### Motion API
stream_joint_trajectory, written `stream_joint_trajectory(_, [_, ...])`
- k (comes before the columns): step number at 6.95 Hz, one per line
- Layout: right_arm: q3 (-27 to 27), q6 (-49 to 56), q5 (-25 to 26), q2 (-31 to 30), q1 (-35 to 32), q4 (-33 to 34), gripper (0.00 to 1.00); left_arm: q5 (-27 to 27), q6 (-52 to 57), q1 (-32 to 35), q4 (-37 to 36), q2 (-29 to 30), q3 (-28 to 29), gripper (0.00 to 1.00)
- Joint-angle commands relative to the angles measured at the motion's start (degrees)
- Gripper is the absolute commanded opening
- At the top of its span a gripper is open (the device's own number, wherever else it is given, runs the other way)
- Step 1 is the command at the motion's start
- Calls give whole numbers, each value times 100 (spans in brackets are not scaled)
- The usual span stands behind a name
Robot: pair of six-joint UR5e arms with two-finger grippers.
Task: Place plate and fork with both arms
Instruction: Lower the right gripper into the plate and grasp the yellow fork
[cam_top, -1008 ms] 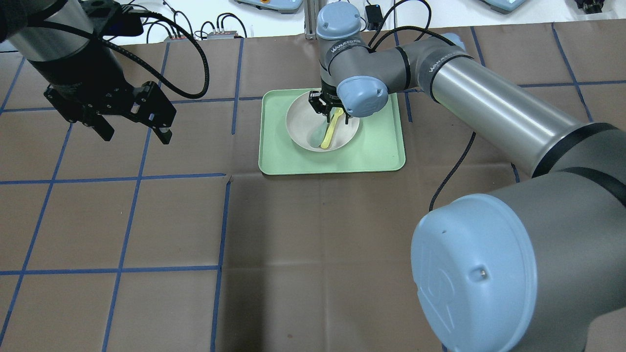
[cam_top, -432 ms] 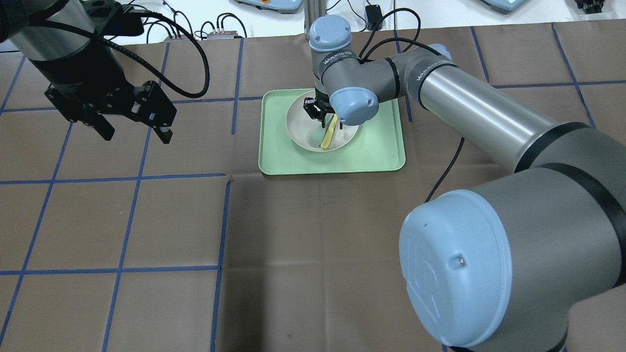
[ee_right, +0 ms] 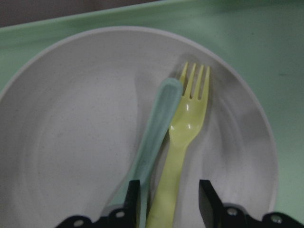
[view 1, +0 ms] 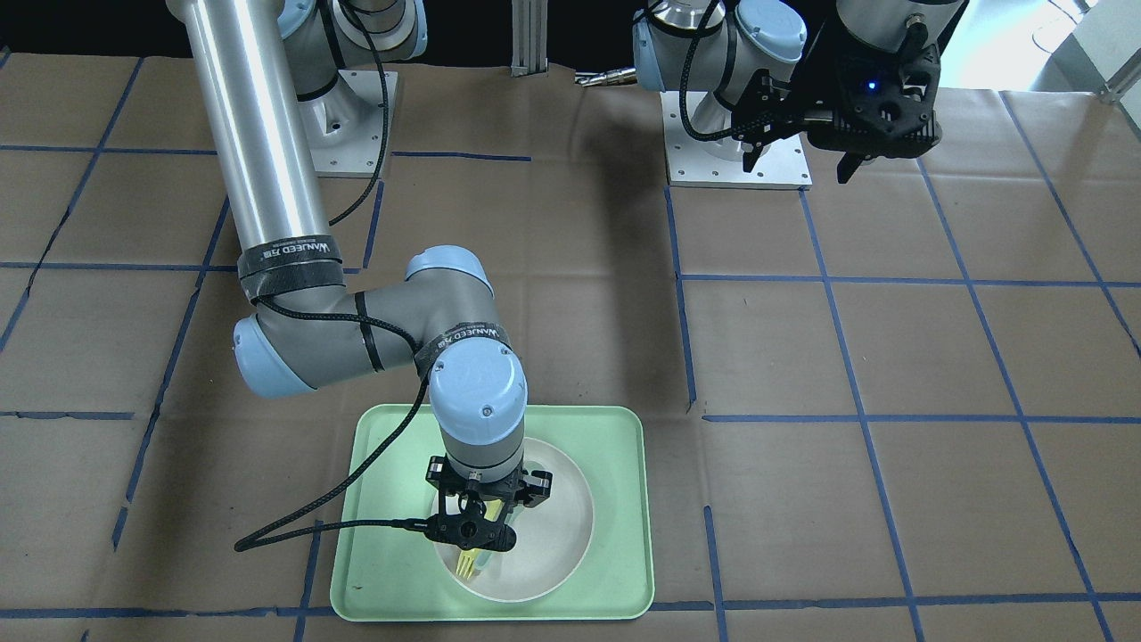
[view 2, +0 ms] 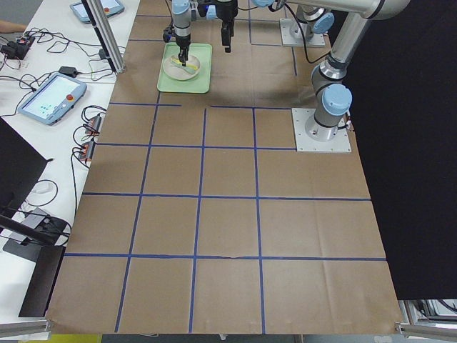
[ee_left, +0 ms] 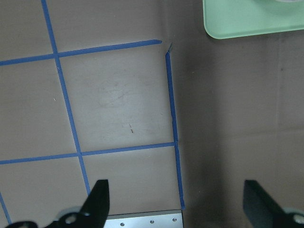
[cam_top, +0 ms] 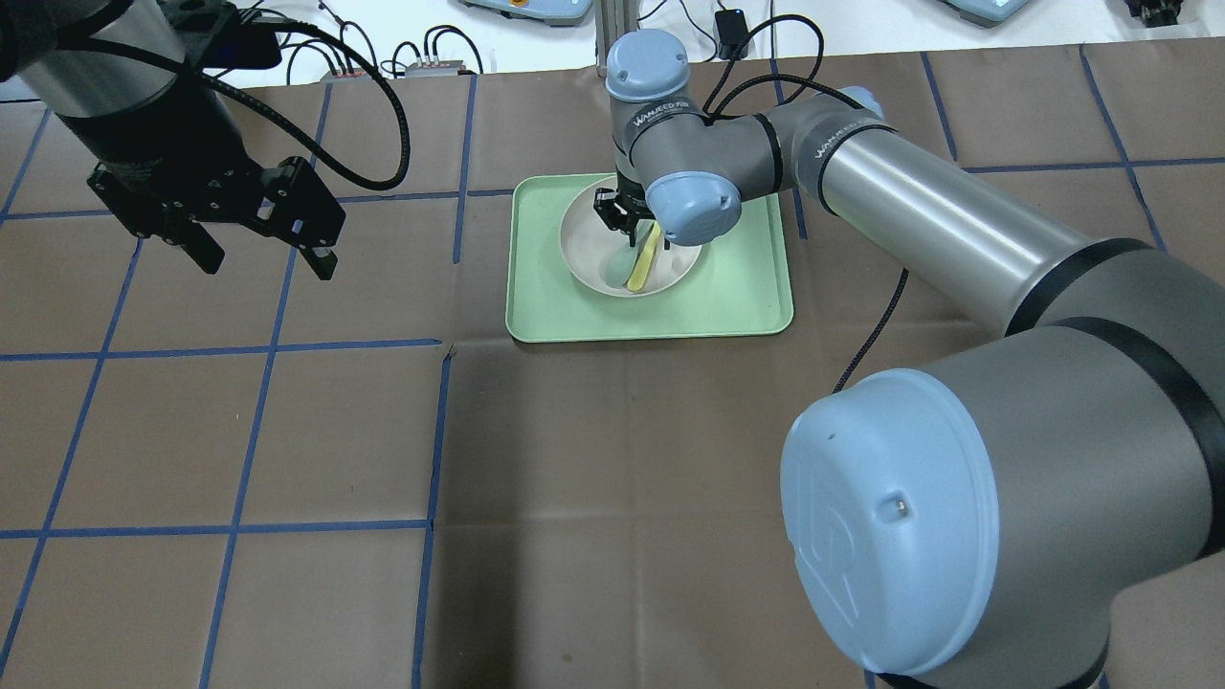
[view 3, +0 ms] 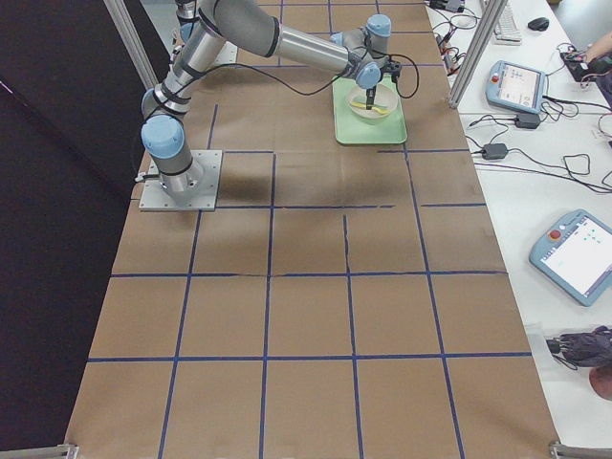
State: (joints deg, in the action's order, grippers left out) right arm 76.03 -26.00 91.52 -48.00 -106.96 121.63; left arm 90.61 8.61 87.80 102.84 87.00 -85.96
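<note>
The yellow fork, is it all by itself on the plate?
No, a green spoon lies right beside the fork on the plate.

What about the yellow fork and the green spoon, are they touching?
Touching. The right wrist view shows the fork lying beside the spoon in the plate, their edges meeting with a sliver of plate showing between their handles.

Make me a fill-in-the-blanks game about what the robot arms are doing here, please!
The slim pale-yellow plastic fork lies in the round off-white plate beside a grey-green ____. The plate sits on a rectangular mint-green ____. The right gripper is down at the fork's ____ end, not its tines. The left gripper hangs over the brown table with its jaws ____.
Missing words: spoon, tray, handle, open.
</note>
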Motion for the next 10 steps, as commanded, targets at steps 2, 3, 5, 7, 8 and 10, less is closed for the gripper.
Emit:
stream_joint_trajectory(2, [0, 16, 94, 63, 35, 88, 52, 1, 0, 0, 0, 1, 1, 100])
stream_joint_trajectory(3, [0, 7, 95, 80, 35, 88, 52, 1, 0, 0, 0, 1, 1, 100])
stream_joint_trajectory(5, [0, 7, 95, 124, 35, 88, 51, 1, 0, 0, 0, 1, 1, 100])
stream_joint_trajectory(7, [0, 7, 86, 142, 26, 88, 51, 1, 0, 0, 0, 1, 1, 100])
stream_joint_trajectory(8, [0, 7, 86, 142, 26, 88, 50, 1, 0, 0, 0, 1, 9, 100])
stream_joint_trajectory(10, [8, 16, 86, 142, 26, 88, 24, 10, 0, 0, 0, 1, 9, 100])
